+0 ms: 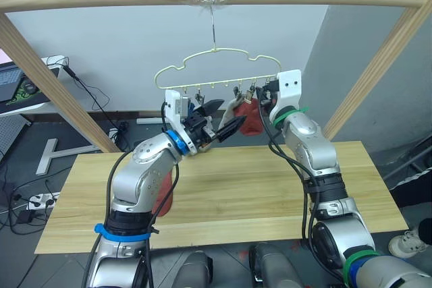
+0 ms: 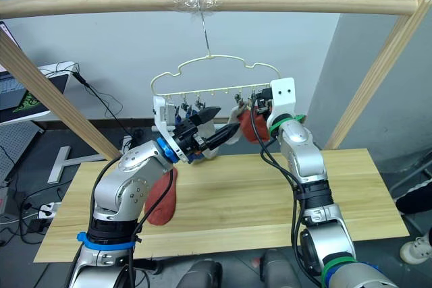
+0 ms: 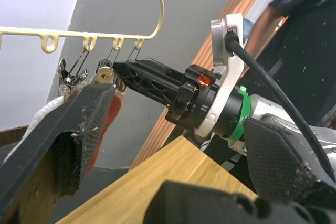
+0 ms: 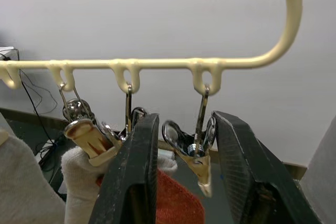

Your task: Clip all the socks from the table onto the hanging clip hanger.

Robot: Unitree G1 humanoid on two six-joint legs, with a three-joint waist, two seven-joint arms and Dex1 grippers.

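Right gripper open, fingers straddling the end clip of the clip hanger — not yet squeezed. Rust-red sock hangs just below; left gripper, also open, lies alongside.

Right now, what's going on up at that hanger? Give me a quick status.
Right gripper open around the end clip. Left gripper open beside the red sock on the clip hanger. Another red sock on table.

One clip hanger, two rust-red socks, two light grey socks.
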